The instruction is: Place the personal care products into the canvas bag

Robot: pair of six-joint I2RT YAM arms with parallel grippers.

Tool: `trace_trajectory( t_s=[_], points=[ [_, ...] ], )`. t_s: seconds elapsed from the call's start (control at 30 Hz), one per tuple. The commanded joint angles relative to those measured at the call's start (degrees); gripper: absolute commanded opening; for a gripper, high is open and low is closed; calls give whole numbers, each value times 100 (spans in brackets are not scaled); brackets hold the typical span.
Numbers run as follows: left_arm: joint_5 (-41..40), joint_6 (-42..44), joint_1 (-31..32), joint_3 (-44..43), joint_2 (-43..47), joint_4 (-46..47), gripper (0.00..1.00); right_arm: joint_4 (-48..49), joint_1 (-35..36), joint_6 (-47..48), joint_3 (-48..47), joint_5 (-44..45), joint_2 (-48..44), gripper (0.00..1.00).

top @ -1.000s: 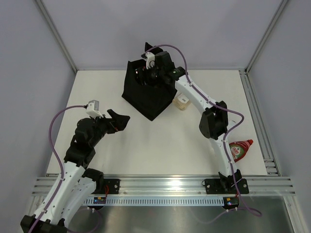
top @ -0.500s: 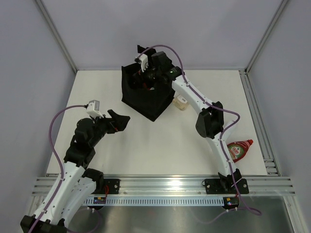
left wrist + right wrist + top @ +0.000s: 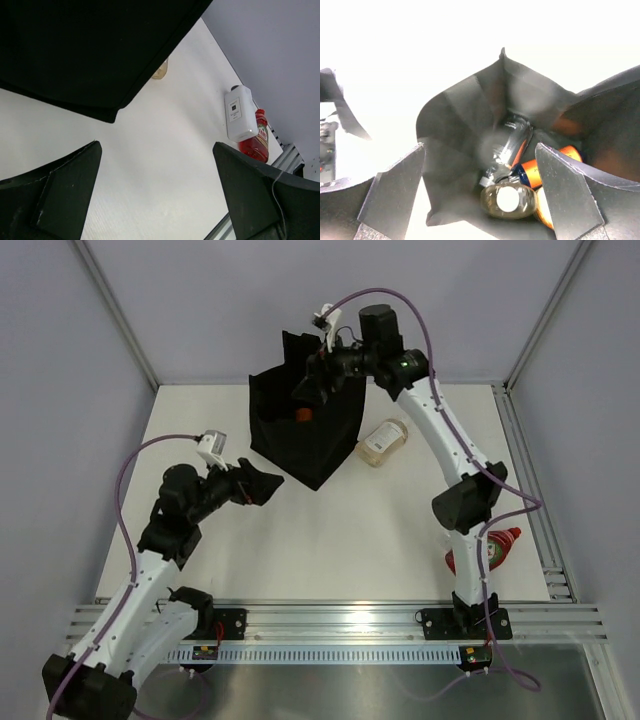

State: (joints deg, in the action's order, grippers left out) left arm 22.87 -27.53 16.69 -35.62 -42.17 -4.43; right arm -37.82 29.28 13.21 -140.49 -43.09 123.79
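left pincer [image 3: 156,147] and right pincer [image 3: 480,145] gape apart; red bottle [image 3: 500,548] lies flat (cap toward far right).

The left arm [image 3: 140,580] and the right arm [image 3: 450,435] are both wearing smooth white shells over their long links, with bulky black housings [image 3: 467,505] bulging at the joints. A thin purple cable [image 3: 123,495] is looping loosely along each arm, from the wrist down toward the base. A small green light [image 3: 403,364] is glowing on the right arm's upper joint. A small white camera block [image 3: 211,447] is sitting on each wrist. The left pincer [image 3: 268,485] and the right pincer [image 3: 310,392] are showing matte black, wedge-shaped fingers [image 3: 55,200] with flat inner faces. Black base brackets [image 3: 205,620] are carrying both arms
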Motion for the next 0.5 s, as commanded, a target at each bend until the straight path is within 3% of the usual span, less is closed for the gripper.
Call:
trace_trajectory(
  t_s=[0.0, 0.13, 0.27, 0.47],
  points=[
    [464, 397, 229, -700, -527, 364, 99, 351, -457, -291, 815, -891, -1179, 99],
    [34, 1178, 949, -1517, -1388, -22, 98, 1689, -1274, -1258, 2550, -1070, -2243, 99],
    [-703, 1802, 1940, -2553, -2504, -593, 95, 841, -2161, -1172, 3052, -1096, -2622, 99],
    [-1180, 2340, 2777, -4408, -4578, -1077, 90, 286, -3656, -1102, 4580, -1501, -3035, 100]
  ],
)
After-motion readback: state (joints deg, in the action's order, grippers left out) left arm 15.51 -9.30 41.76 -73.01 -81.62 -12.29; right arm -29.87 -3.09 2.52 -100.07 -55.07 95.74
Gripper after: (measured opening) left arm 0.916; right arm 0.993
